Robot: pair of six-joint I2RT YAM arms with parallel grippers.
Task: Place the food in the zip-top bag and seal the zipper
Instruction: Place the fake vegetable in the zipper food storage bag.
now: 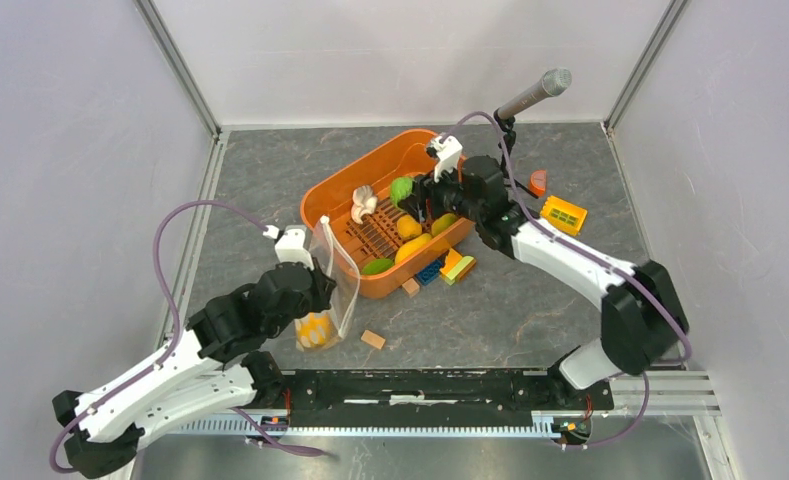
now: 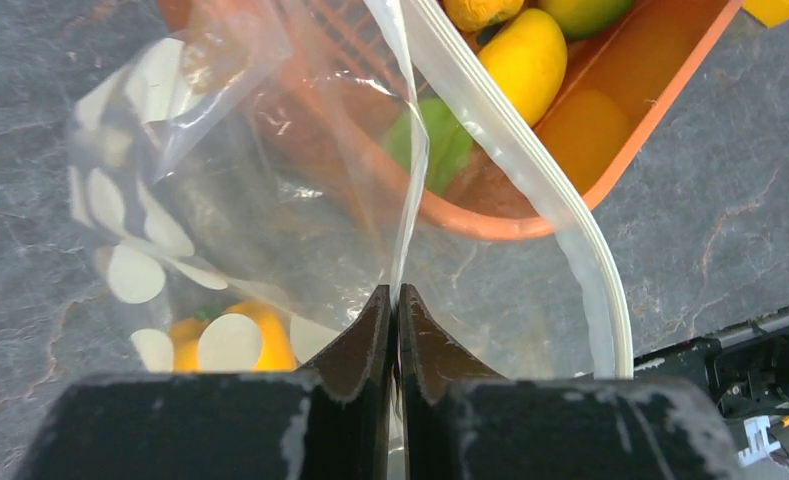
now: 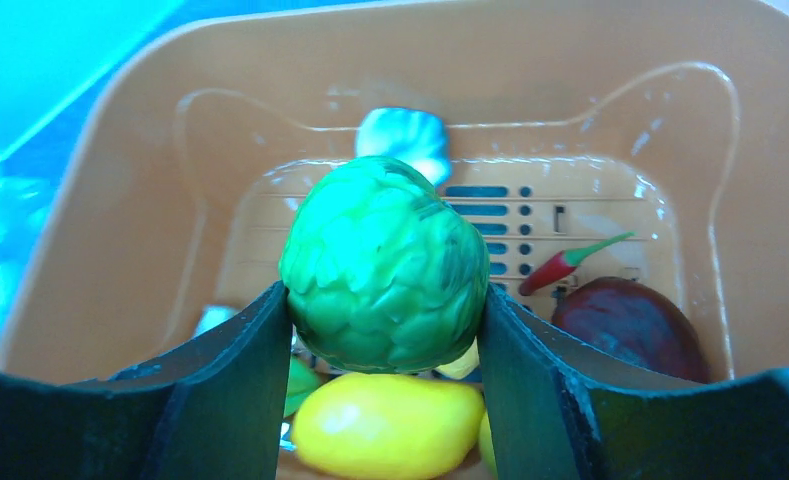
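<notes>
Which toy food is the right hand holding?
The green cabbage, clamped in the right hand; the rest lie loose in the orange basket or the bag.

Robotics lab test cell: plain pale panel walls [image 1: 70, 150] and aluminium frame posts [image 1: 180, 65] are boxing in a grey marbled worktop [image 1: 530, 310]; a grey-headed microphone [image 1: 535, 93] is standing at the back.

no readable text, no labels, no brand marks, no numbers on anything shown
</notes>
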